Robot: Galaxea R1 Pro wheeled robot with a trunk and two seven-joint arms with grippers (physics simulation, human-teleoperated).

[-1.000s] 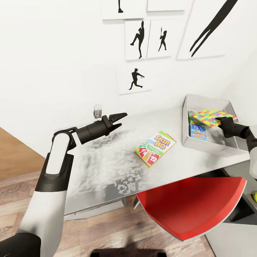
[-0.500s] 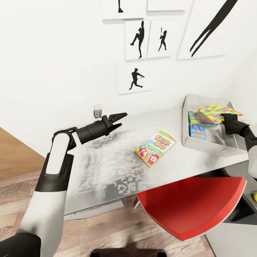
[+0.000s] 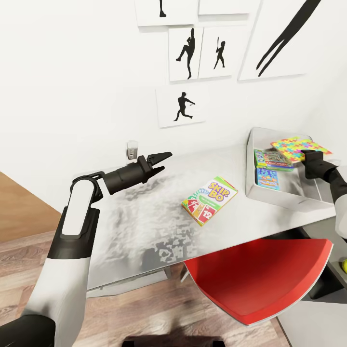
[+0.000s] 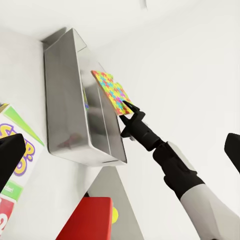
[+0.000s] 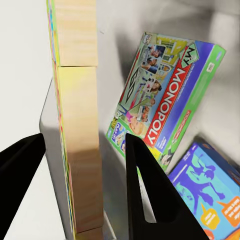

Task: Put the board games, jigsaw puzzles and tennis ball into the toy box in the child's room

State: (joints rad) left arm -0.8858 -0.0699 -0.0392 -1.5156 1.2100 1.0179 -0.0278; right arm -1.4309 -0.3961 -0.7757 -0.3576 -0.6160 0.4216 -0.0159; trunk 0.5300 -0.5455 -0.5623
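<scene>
Toys were partly gathered at this moment. My toy box (image 3: pixel 284 198) sat at the right end of the table (image 3: pixel 144 212), close to the wall, and two of the board games lay flat on its floor: the green-edged Monopoly box (image 5: pixel 167 95) toward the back and the teal-blue box (image 5: pixel 210 192) just in front of it. The Skip-Bo box (image 3: pixel 210 200) was not yet in; it rested on the bare tabletop, between my two arms and apart from the bin. Lower down, past the red chair (image 3: pixel 260 274), a small yellow-green round thing (image 3: pixel 343 264) peeked at the edge of my head view; I took it for the tennis ball, though too little of it showed to be sure. Only one jigsaw puzzle (image 3: pixel 300 145) was in sight, so I judged that the Skip-Bo box, the ball and perhaps a second puzzle remained to be put away.

That one puzzle was in my right gripper (image 3: pixel 308 156), held above the far right part of the bin and clear of the games below. My two dark fingers (image 5: pixel 145 200) stood on either side of the board's pale wooden edge, closed onto it by one corner, with the board tilted, not level.

My left gripper (image 3: pixel 158 158) hovered over the table's left part, near the wall, its fingers parted and grasping nothing.
</scene>
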